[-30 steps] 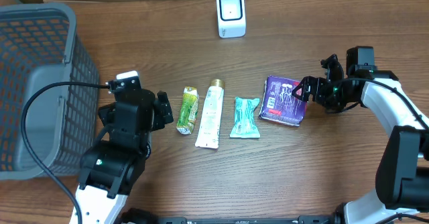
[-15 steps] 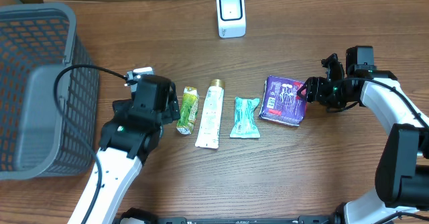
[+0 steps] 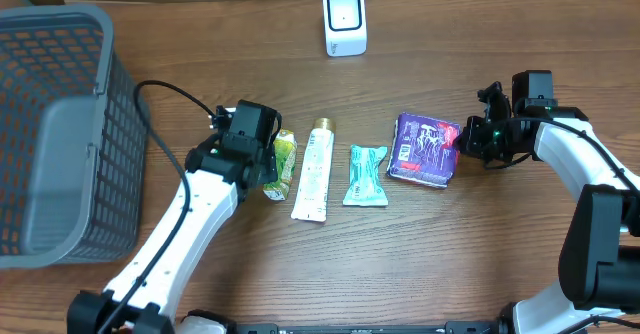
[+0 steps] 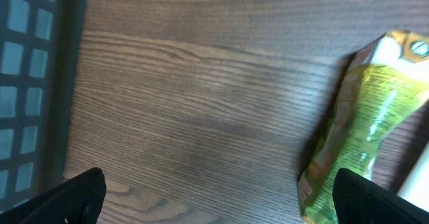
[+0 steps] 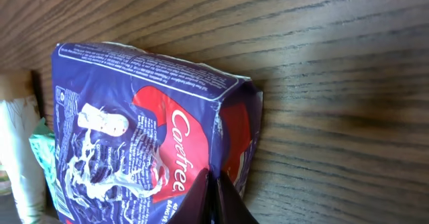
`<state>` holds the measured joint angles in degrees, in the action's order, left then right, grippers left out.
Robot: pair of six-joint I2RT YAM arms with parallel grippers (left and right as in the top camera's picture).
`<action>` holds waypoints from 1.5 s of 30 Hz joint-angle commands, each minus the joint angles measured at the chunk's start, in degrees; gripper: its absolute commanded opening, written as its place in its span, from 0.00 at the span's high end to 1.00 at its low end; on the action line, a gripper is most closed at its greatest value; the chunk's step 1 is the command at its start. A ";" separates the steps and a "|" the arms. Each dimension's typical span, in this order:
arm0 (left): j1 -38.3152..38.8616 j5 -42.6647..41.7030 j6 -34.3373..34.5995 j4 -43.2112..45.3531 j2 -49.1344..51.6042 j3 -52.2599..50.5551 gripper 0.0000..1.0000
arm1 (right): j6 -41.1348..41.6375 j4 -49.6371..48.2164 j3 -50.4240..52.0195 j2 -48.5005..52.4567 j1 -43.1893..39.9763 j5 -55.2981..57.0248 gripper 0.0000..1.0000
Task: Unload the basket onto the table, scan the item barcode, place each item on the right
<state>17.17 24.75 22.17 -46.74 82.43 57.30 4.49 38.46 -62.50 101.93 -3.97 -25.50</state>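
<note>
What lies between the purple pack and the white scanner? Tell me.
Nothing visible: only bare table separates the purple pack, next to the right pincer, from the white scanner.

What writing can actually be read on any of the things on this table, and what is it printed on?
"Carefree": white letters on the purple package.
Fine print on the same package: too small to read.
Green sachet: print blurred, unreadable.
White tube, teal sachet, white device: nothing legible.
</note>
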 commanded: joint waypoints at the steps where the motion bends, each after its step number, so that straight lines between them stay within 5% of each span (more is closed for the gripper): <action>1: -0.37 1.14 0.76 0.11 2.73 -0.35 0.00 | 9.70 -1.16 0.50 0.39 -0.02 2.23 0.96; 6: -0.35 1.11 0.76 0.26 5.20 -0.35 0.00 | 28.15 5.25 0.48 -1.01 -1.62 12.74 0.96; 11: -0.37 1.11 0.76 0.28 5.31 -0.37 0.00 | 13.51 22.47 -6.10 -5.51 -1.79 7.93 0.96; 12: -0.37 1.11 0.76 0.28 5.31 -0.37 0.00 | 9.01 27.47 -8.68 -6.40 -1.75 7.10 0.89; 13: -0.35 1.11 0.76 0.28 5.31 -0.35 0.00 | 3.96 32.33 -11.67 -7.19 -1.73 6.43 0.54; 14: -0.37 1.11 0.76 0.28 5.31 -0.37 0.00 | 1.14 34.82 -13.62 -7.61 -1.73 5.86 0.33; 18: -0.37 1.11 0.76 0.28 5.31 -0.37 0.00 | -5.16 31.41 -17.09 -8.17 -1.75 5.92 0.04; 21: -0.37 1.25 -0.17 0.17 5.31 -0.37 0.00 | -11.45 25.55 -16.39 -7.37 -1.75 6.12 0.04; 23: -0.37 1.60 -12.11 -0.02 5.31 -0.35 0.00 | -15.37 23.87 -15.87 -4.98 -1.75 6.12 0.04; 25: -0.37 1.14 -14.93 0.11 5.31 -0.37 0.00 | -15.50 22.95 -15.82 -2.29 -1.90 6.19 0.05; 31: -0.37 1.11 -14.91 0.50 5.31 -0.37 0.00 | -16.04 18.82 -15.82 5.53 -2.21 5.90 0.05; 35: -0.37 1.09 -14.88 4.98 5.31 -0.37 0.00 | -23.43 18.80 -15.82 8.85 -2.21 1.57 0.08; 45: -2.01 -23.26 -11.10 7.96 4.61 4.15 0.01 | -25.75 17.68 -12.98 10.38 -3.48 -8.44 0.13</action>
<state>16.82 10.72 8.78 -37.71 87.46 57.43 -20.21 56.95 -76.27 112.16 -6.09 -28.97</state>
